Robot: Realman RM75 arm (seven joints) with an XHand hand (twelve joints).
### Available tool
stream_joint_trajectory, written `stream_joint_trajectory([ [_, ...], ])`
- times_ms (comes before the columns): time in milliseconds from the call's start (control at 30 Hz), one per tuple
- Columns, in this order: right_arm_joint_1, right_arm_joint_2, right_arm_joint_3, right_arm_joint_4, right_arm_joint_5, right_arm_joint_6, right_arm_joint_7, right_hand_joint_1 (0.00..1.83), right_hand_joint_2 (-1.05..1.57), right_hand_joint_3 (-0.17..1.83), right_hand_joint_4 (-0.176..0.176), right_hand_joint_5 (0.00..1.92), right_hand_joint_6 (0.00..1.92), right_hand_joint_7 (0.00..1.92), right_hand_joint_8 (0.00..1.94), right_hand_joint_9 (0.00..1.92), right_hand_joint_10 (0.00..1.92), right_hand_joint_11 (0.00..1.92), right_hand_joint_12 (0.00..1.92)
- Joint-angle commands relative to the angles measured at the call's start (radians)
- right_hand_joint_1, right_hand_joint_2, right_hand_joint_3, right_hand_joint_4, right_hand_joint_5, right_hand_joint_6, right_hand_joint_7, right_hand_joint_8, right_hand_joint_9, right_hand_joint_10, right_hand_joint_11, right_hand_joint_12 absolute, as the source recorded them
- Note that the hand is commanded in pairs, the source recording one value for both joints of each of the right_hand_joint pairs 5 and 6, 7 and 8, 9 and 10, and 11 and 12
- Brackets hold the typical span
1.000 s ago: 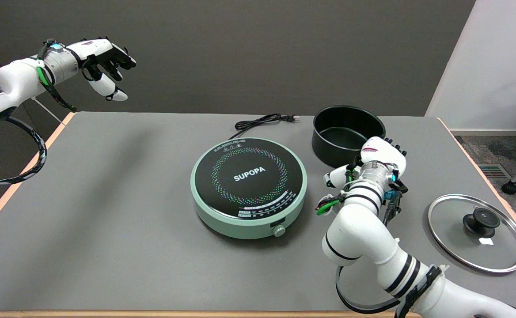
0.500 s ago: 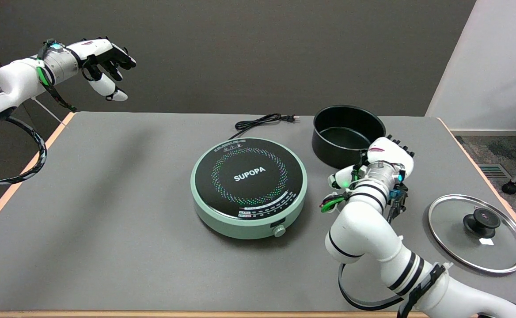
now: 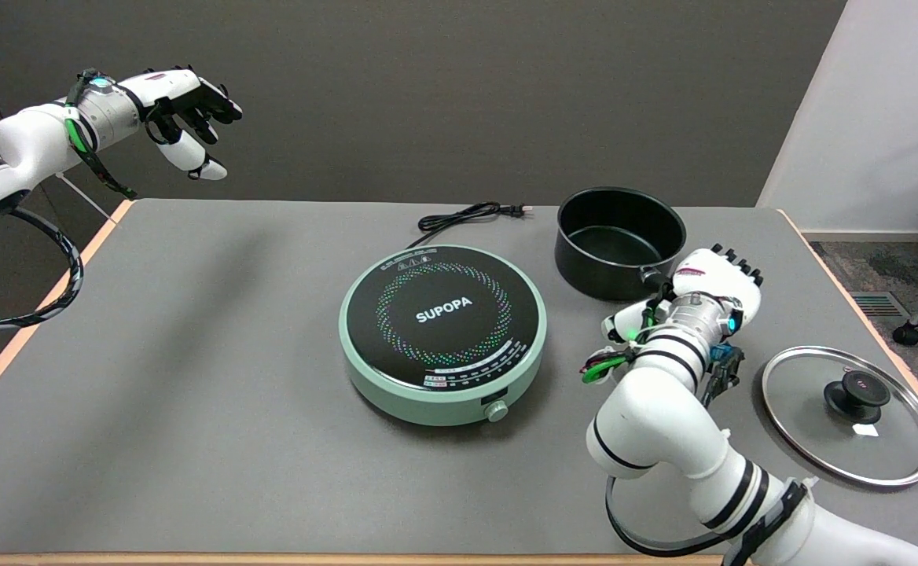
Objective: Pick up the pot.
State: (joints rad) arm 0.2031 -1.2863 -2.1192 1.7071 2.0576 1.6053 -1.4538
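While the black pot [image 3: 618, 240] sits on the grey table [image 3: 192, 354] at upper right of centre, the right hand [image 3: 703, 287] lies just at its lower-right side, by a stub of handle [image 3: 652, 276]. Whether its fingers grip that handle cannot be told; they face away. Centre frame stands a green cooker [image 3: 443, 332] whose black top reads "SUPOPA", with smaller print too fine to read. Its cord [image 3: 467, 214] trails behind. At lower right lies a glass lid [image 3: 850, 413] bearing a small white label, unreadable.
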Motion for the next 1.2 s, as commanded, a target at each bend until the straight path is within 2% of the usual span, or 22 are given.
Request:
stream_joint_trajectory([
  [33,0.014,0.003,-0.001,-0.001,0.105,0.01,-0.015,1.16,-0.06,0.76,-0.176,0.27,0.27,0.27,0.27,0.27,0.27,0.27,0.27],
  [433,0.096,0.024,0.009,-0.109,0.213,-0.062,0.029,1.16,-0.06,0.77,-0.176,0.27,0.27,0.27,0.27,0.27,0.27,0.27,0.27],
  [833,0.13,0.039,0.009,-0.102,0.234,-0.028,0.02,1.15,-0.02,0.72,-0.176,0.21,0.21,0.21,0.21,0.21,0.21,0.21,0.21],
  [933,0.132,0.039,0.009,-0.103,0.234,-0.027,0.018,1.12,0.18,0.6,-0.176,0.32,0.32,0.32,0.32,0.32,0.32,0.32,0.32],
  [967,0.133,0.039,0.009,-0.104,0.234,-0.027,0.015,1.11,0.22,0.58,-0.176,0.47,0.47,0.47,0.47,0.47,0.47,0.47,0.47],
  [1000,0.134,0.039,0.009,-0.107,0.234,-0.027,0.01,1.11,0.25,0.64,-0.173,0.74,0.74,0.74,0.74,0.74,0.74,0.74,0.74],
  [1033,0.135,0.039,0.009,-0.108,0.234,-0.027,0.007,1.07,0.31,0.65,-0.176,0.87,0.87,0.87,0.87,0.87,0.87,0.87,0.87],
  [1067,0.136,0.039,0.009,-0.109,0.233,-0.027,0.007,1.07,0.33,0.66,-0.029,0.92,0.92,0.92,0.92,0.92,0.92,0.92,0.92],
  [1100,0.136,0.039,0.009,-0.109,0.231,-0.027,0.007,1.07,0.37,0.65,-0.007,1.0,1.0,1.0,1.0,1.0,1.0,1.0,1.0],
  [1133,0.137,0.039,0.009,-0.11,0.23,-0.027,0.007,1.07,0.44,0.62,-0.001,1.09,1.09,1.09,1.09,1.09,1.09,1.09,1.09],
  [1200,0.138,0.039,0.009,-0.112,0.23,-0.027,0.007,1.08,0.48,0.57,-0.004,1.16,1.16,1.16,1.16,1.16,1.16,1.16,1.16],
])
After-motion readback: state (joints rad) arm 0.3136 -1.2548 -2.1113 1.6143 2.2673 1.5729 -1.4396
